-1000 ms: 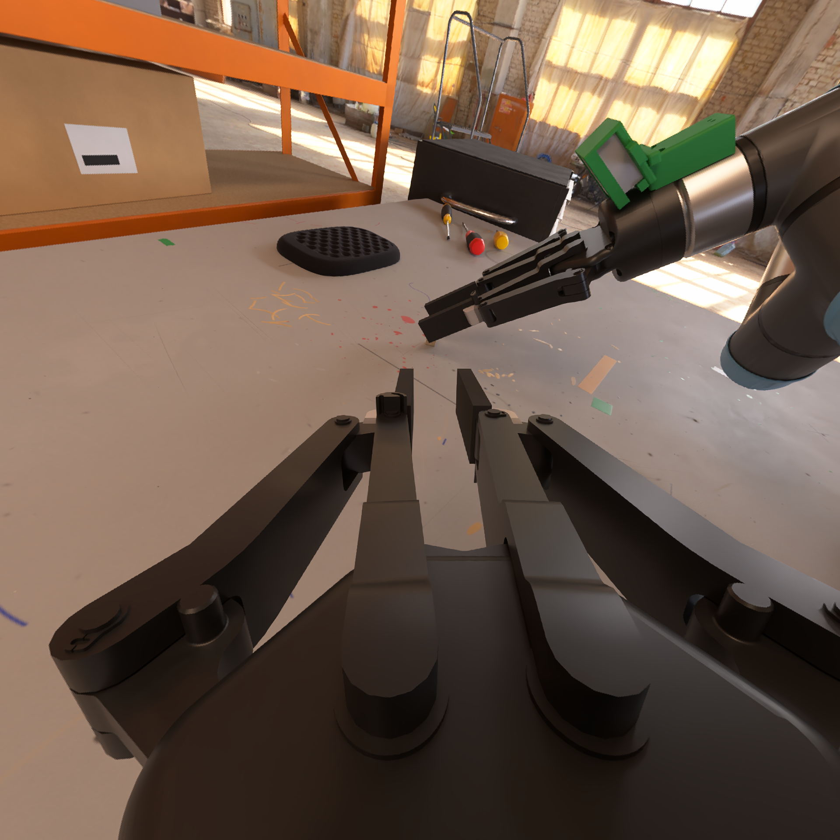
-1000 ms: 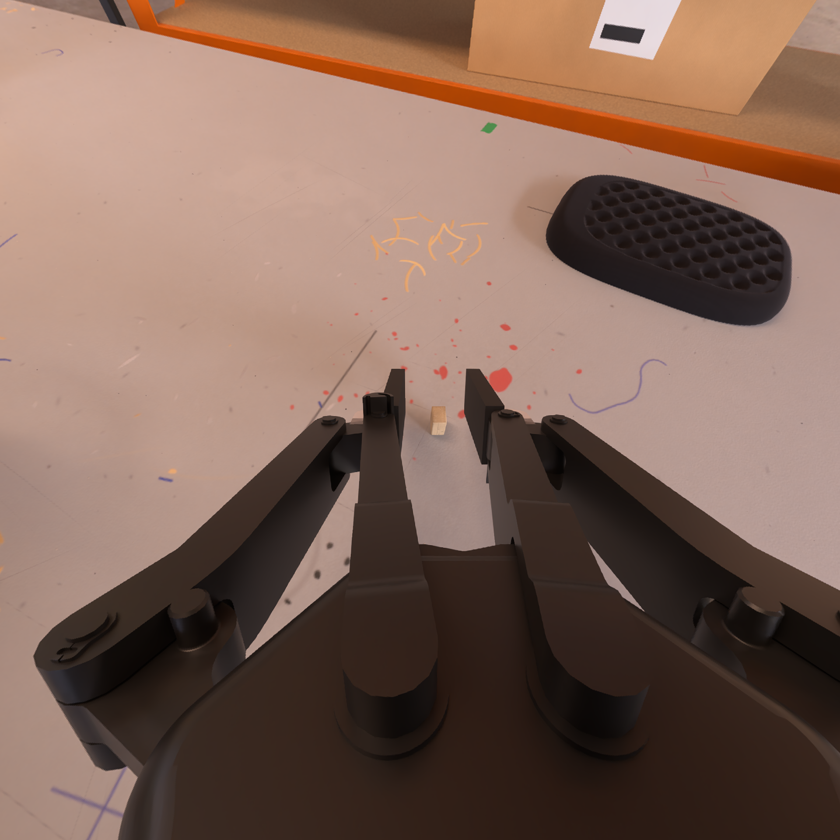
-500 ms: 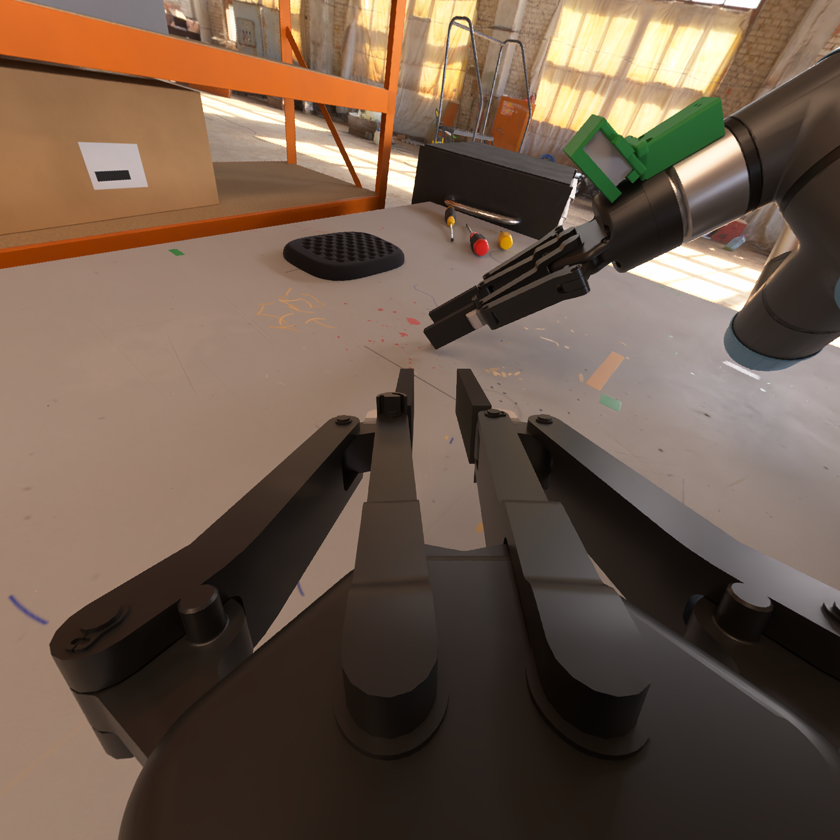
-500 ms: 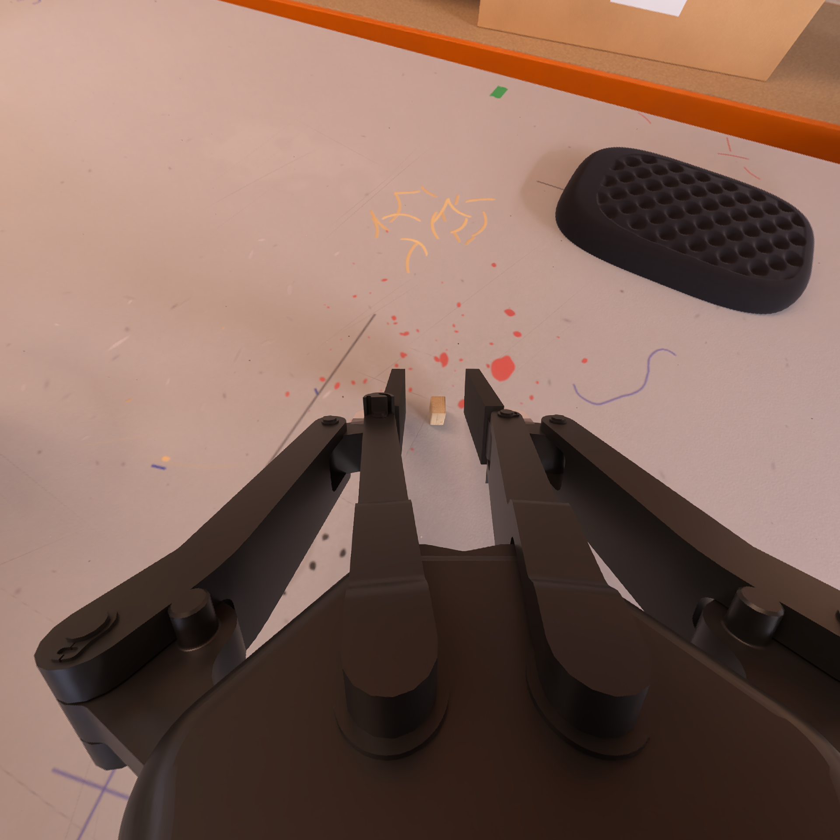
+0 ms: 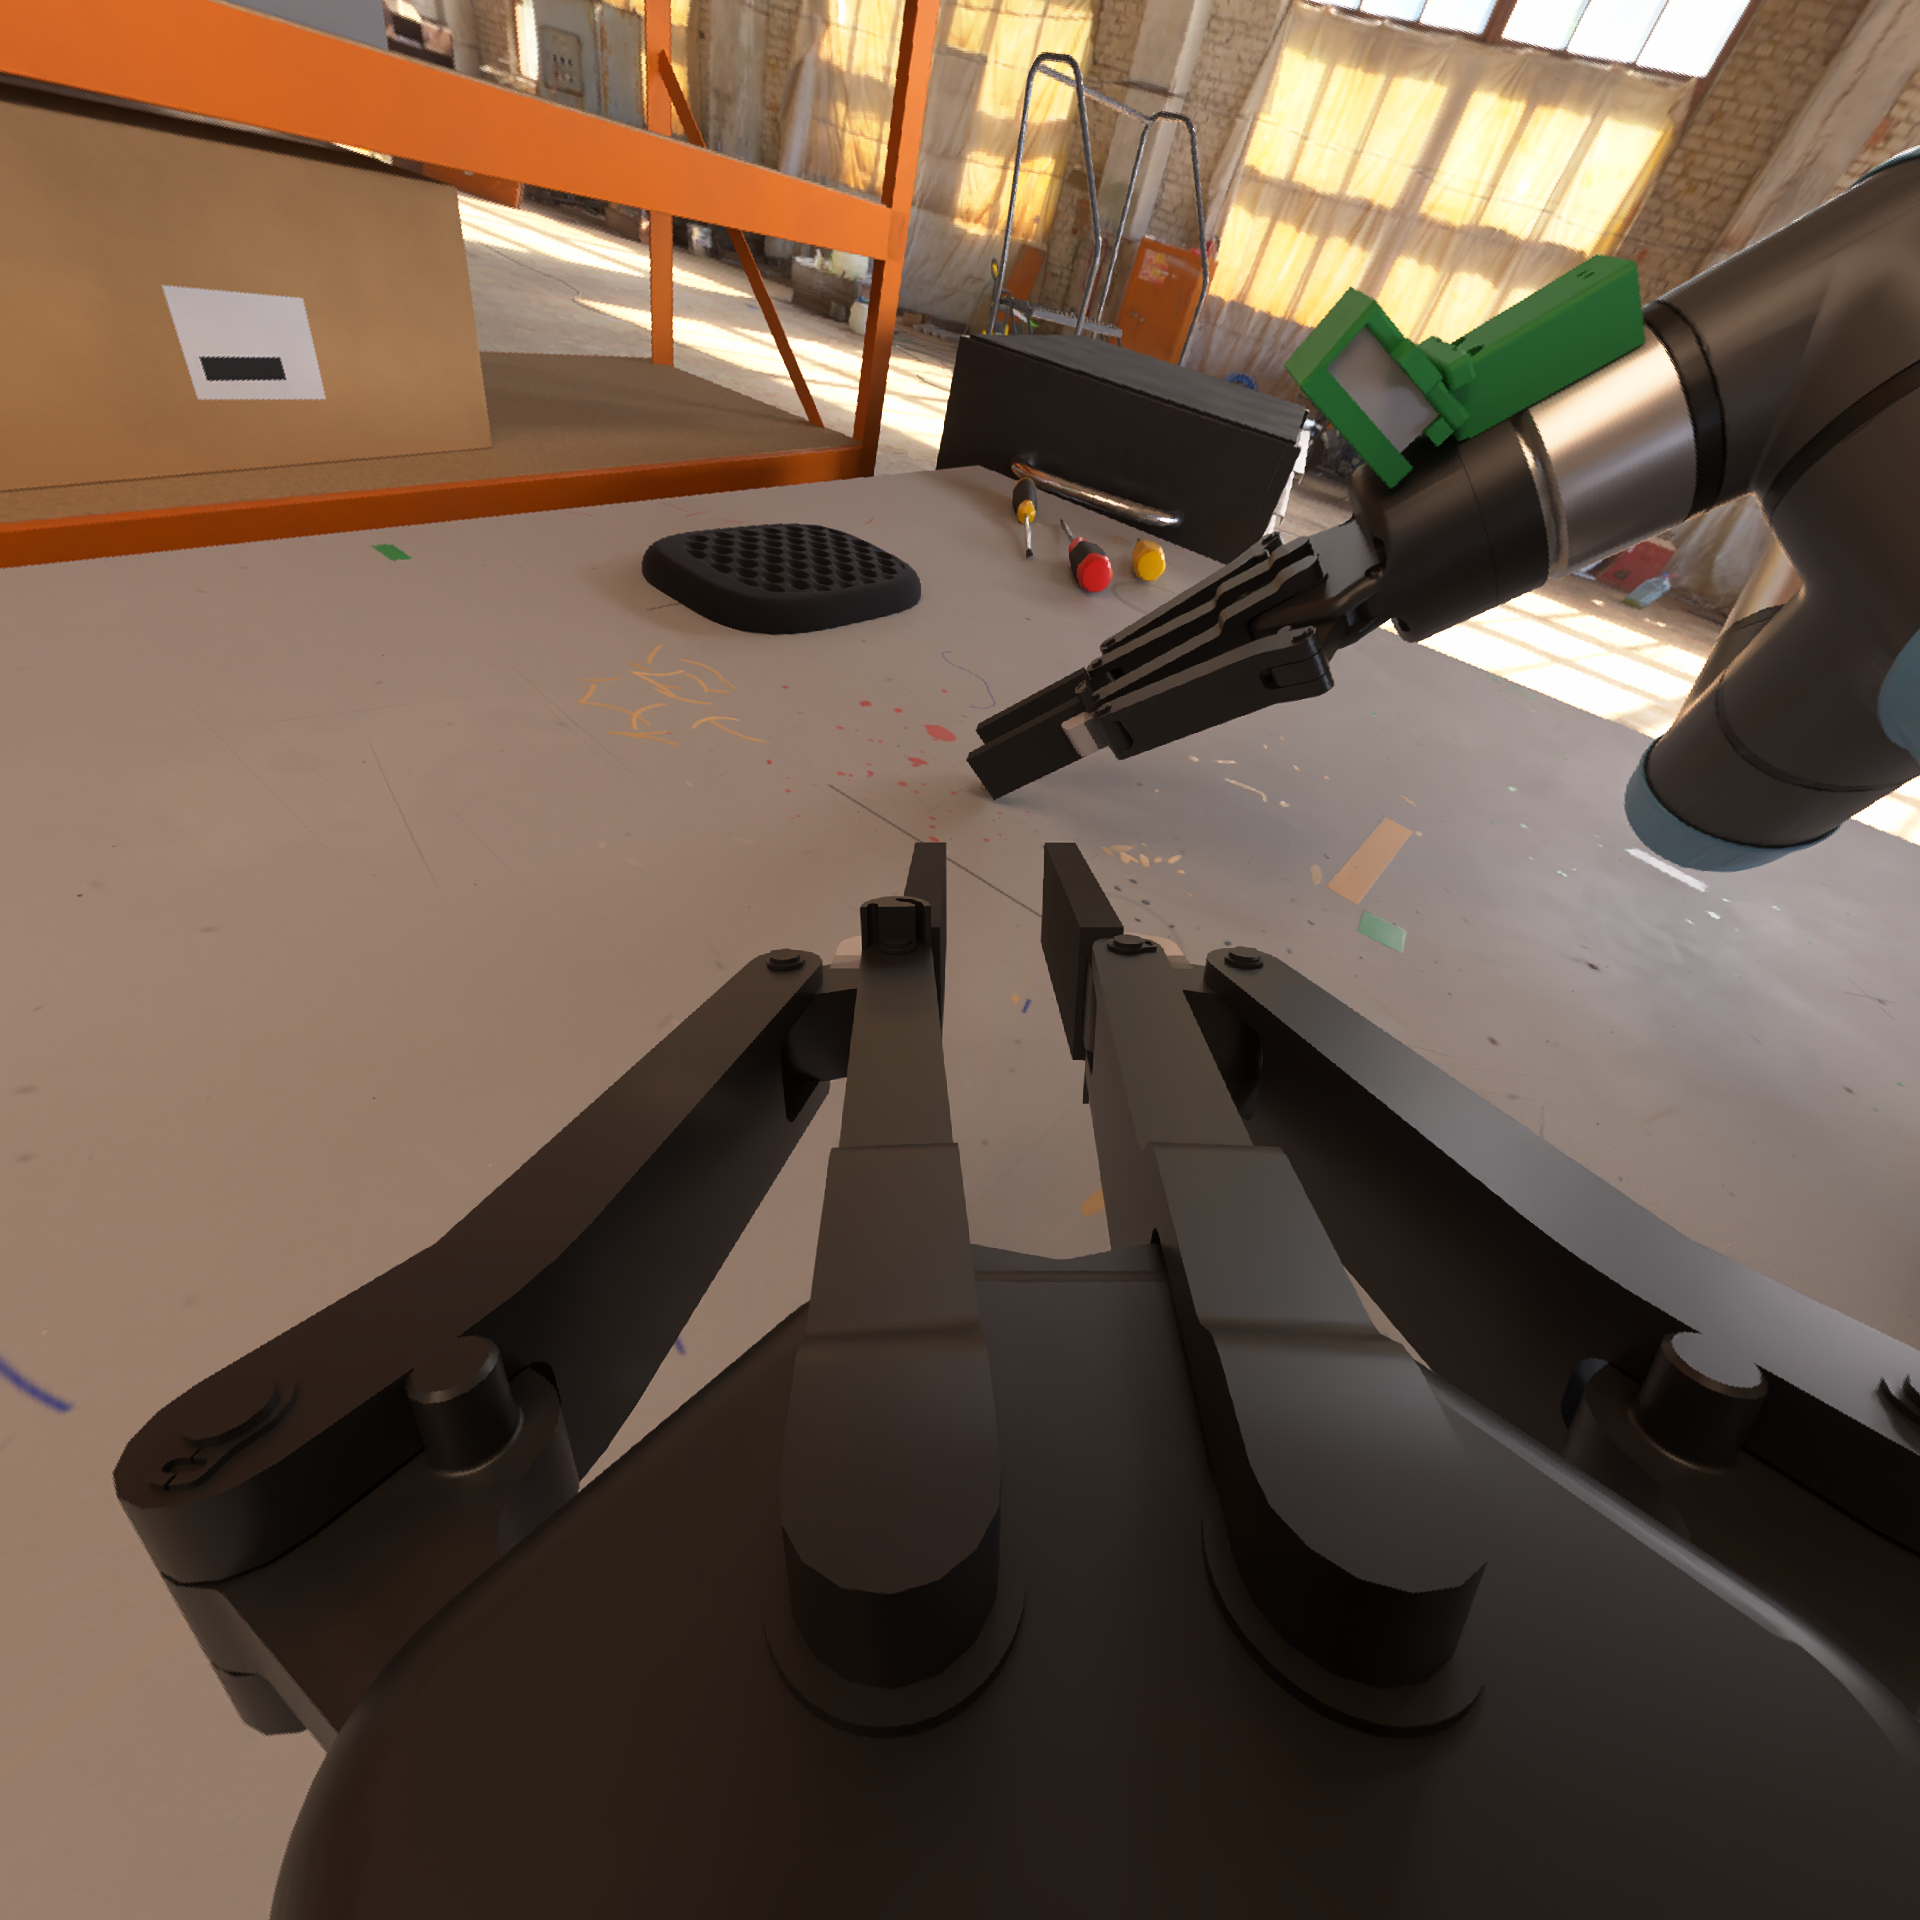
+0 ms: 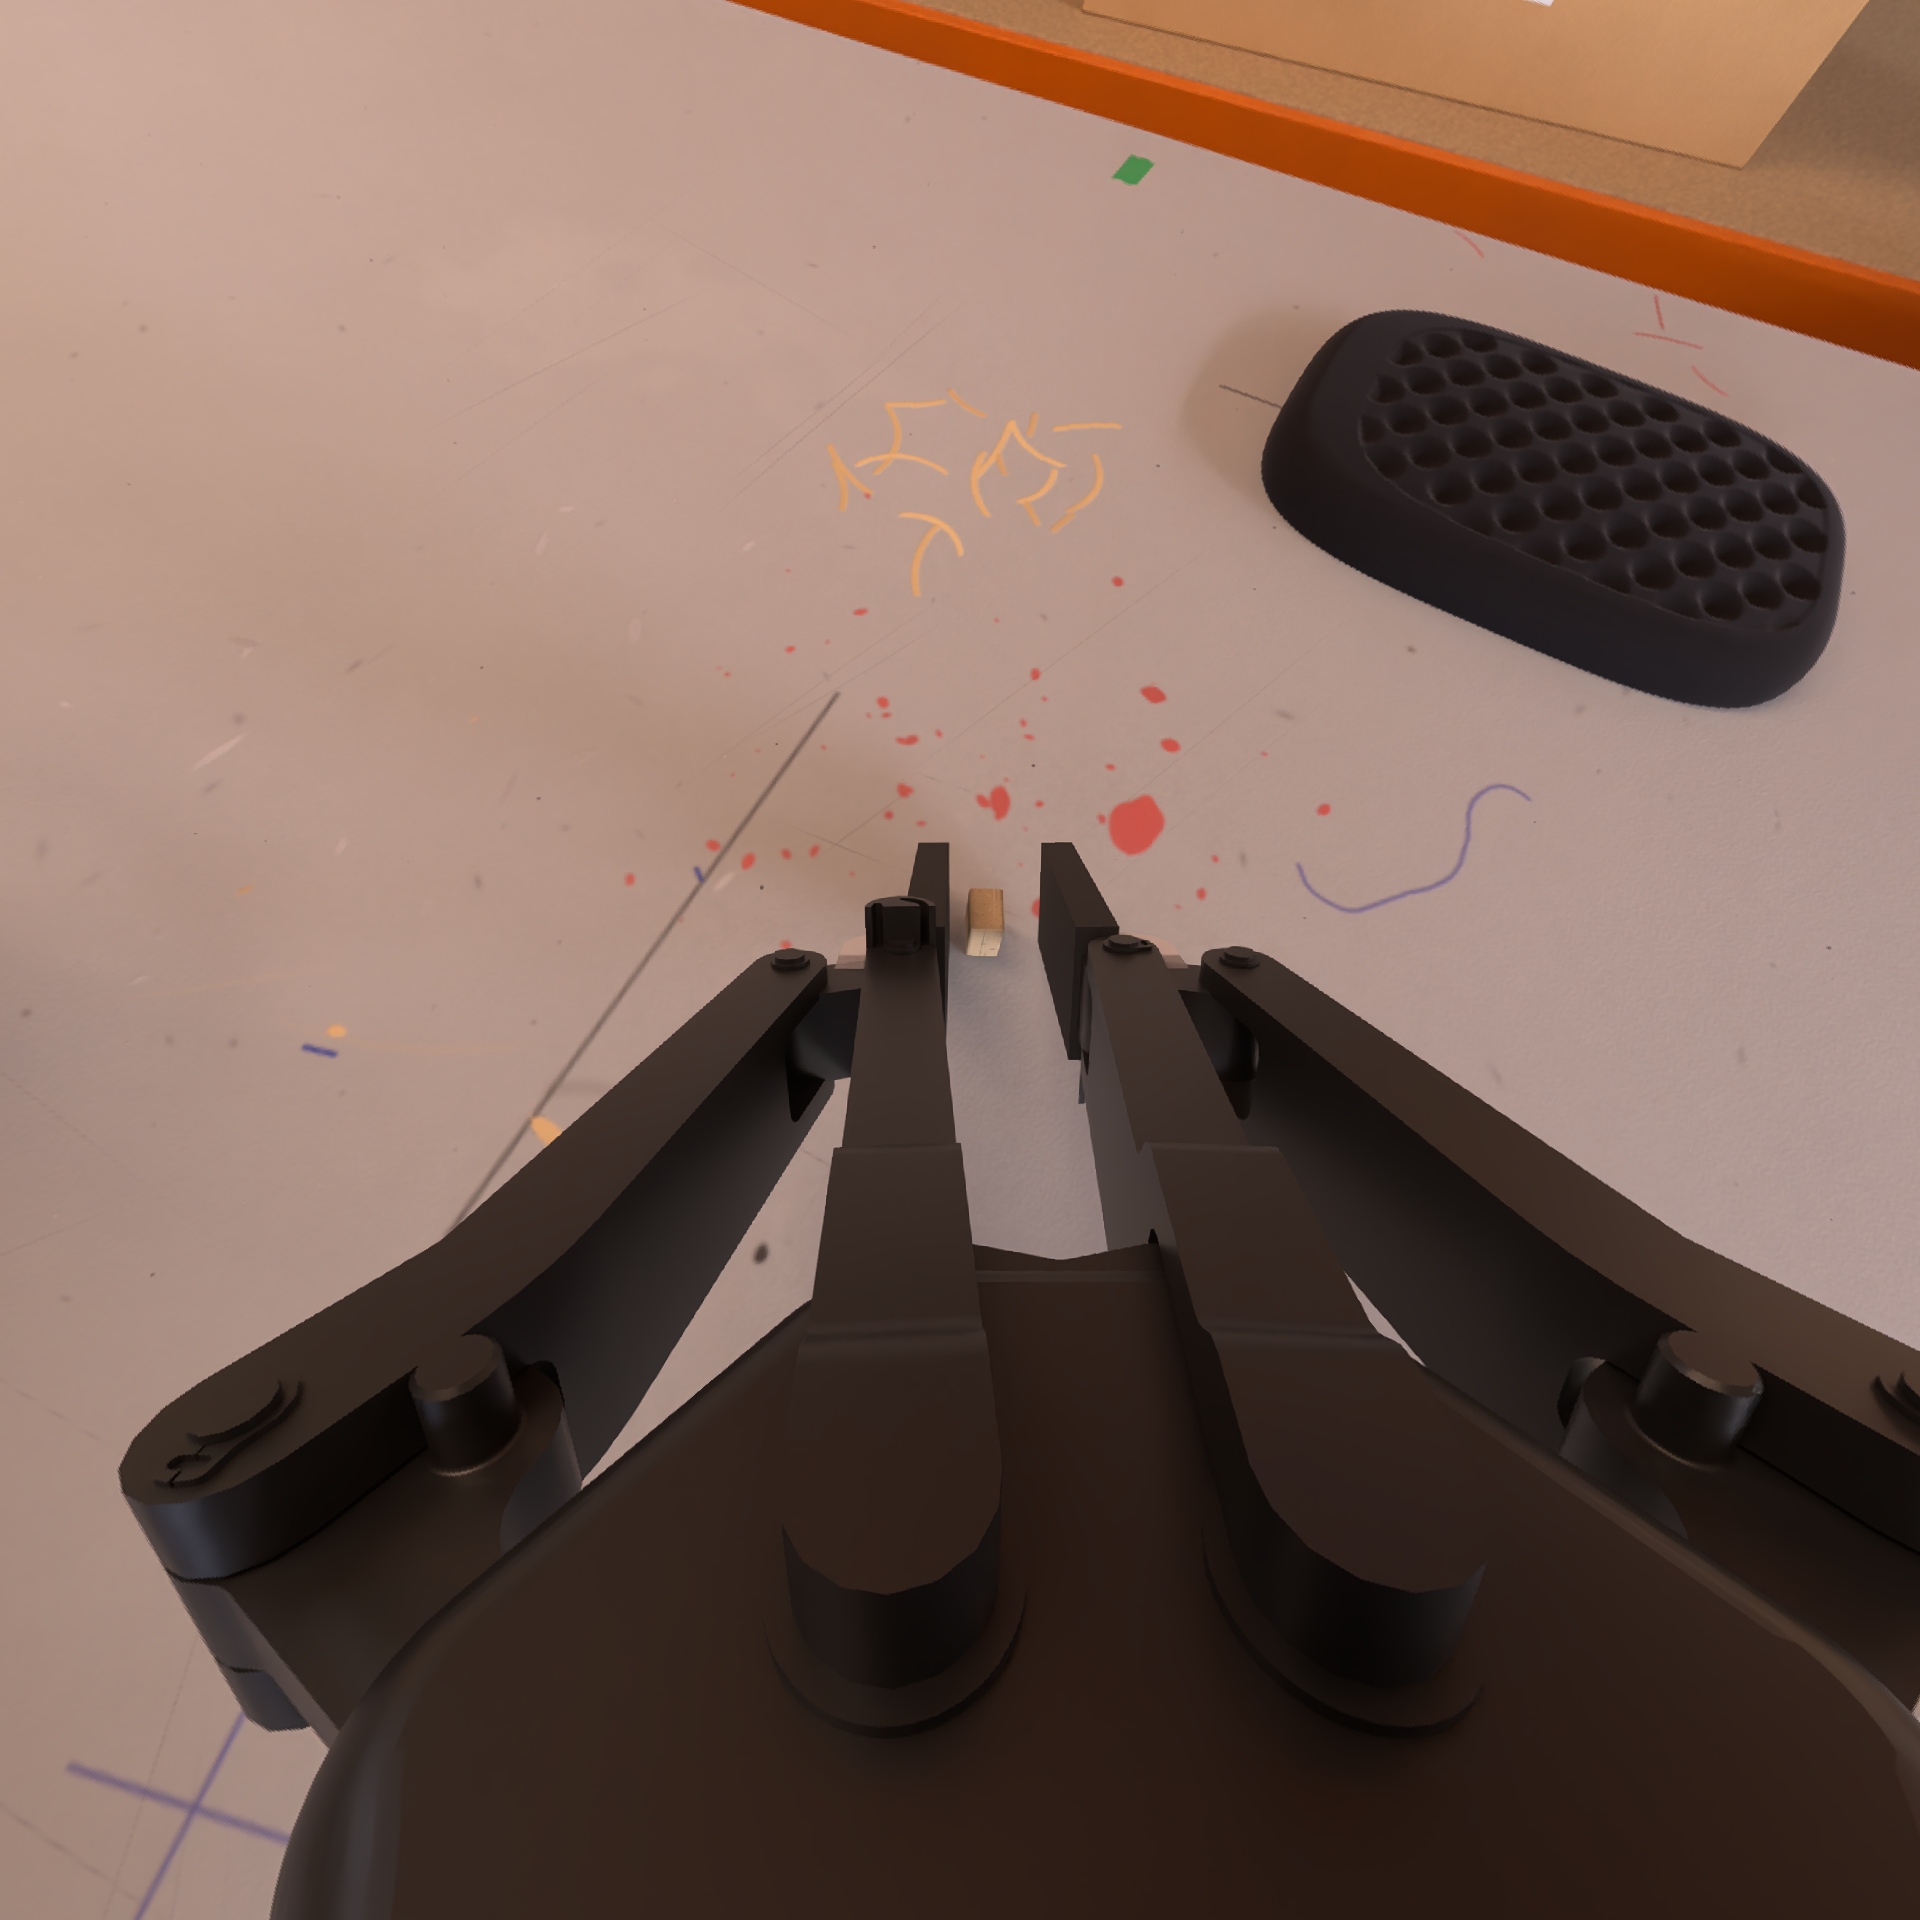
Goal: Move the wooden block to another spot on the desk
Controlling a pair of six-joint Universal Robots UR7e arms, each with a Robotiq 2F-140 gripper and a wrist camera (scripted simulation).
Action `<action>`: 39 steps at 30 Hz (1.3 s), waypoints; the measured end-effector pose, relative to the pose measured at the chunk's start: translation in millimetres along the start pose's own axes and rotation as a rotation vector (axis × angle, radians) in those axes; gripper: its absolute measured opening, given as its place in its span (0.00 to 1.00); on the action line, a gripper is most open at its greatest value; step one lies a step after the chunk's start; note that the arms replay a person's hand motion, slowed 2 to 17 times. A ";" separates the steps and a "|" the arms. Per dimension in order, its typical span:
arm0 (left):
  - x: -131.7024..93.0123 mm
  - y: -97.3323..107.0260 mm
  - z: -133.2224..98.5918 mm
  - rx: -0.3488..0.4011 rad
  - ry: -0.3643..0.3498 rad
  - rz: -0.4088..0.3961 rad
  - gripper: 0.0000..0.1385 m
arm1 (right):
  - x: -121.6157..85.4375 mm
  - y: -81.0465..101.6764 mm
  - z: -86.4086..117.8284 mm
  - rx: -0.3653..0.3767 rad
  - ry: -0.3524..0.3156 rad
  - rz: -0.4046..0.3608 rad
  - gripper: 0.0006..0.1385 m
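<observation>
Straddling the wooden block (image 6: 983, 921), the right gripper (image 6: 992, 883) points down at the bench top with a narrow gap between its fingers; the small pale block sits in that gap, close to the left finger, with daylight showing between it and the right one, so nothing is clamped on it. The block rests on the desk (image 6: 416, 520) among red paint specks (image 6: 1135, 825), out in the open middle of the surface and well apart from every edge seen here. Beyond it lie orange scribbles (image 6: 966, 473), and farther toward the rack-side edge a black perforated pad (image 6: 1558, 509) sits just short of the orange shelf rail (image 6: 1351, 145). A blue squiggle (image 6: 1413, 857) marks the surface to the right of the fingertips.

From the left wrist view, the left gripper (image 5: 992, 883) hovers over bare bench with its fingers likewise set to a narrow gap and nothing between them. Ahead of it the right gripper (image 5: 997, 764) comes in from the right with its tips down at the desk (image 5: 312, 831); from this angle the block is hidden. A green camera mount (image 5: 1455, 353) rides on that arm's wrist. Near the far edge sit the pad (image 5: 781, 578), three screwdrivers (image 5: 1086, 561) and a black toolbox (image 5: 1112, 426). A cardboard box (image 5: 229, 301) stands on the rack shelf along the bench's left edge.
</observation>
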State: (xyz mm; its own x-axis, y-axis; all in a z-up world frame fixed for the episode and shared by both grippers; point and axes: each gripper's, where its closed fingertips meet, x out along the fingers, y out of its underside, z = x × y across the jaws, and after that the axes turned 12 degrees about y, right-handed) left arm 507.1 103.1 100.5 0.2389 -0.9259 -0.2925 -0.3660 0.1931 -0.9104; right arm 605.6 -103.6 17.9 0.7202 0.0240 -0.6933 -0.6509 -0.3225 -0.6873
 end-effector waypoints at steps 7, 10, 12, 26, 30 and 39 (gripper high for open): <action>-0.7 -1.8 -0.9 -0.017 0.014 -0.017 0.18 | 1.3 1.9 2.5 0.002 -0.015 0.013 0.14; -0.9 -2.7 -1.9 -0.024 0.023 -0.024 0.18 | 1.7 1.4 2.8 0.002 -0.017 0.012 0.13; -1.1 -3.4 -2.5 -0.028 0.029 -0.028 0.18 | 1.9 1.1 2.8 0.002 -0.017 0.011 0.12; -3.1 -6.4 -3.6 -0.043 0.041 -0.049 0.18 | 2.6 0.4 3.0 -0.022 -0.005 0.009 0.05; -3.7 -6.3 -2.9 -0.042 0.036 -0.050 0.18 | 2.1 1.0 2.9 -0.024 -0.005 0.011 0.05; -4.4 -5.4 -1.4 -0.041 0.027 -0.048 0.18 | -1.0 1.0 3.0 -0.027 -0.003 0.000 0.05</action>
State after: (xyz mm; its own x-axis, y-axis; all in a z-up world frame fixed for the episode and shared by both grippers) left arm 506.7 105.6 107.1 0.2333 -0.9423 -0.2399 -0.3911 0.1349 -0.9104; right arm 603.5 -101.1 17.3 0.7194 0.0264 -0.6941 -0.6445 -0.3475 -0.6811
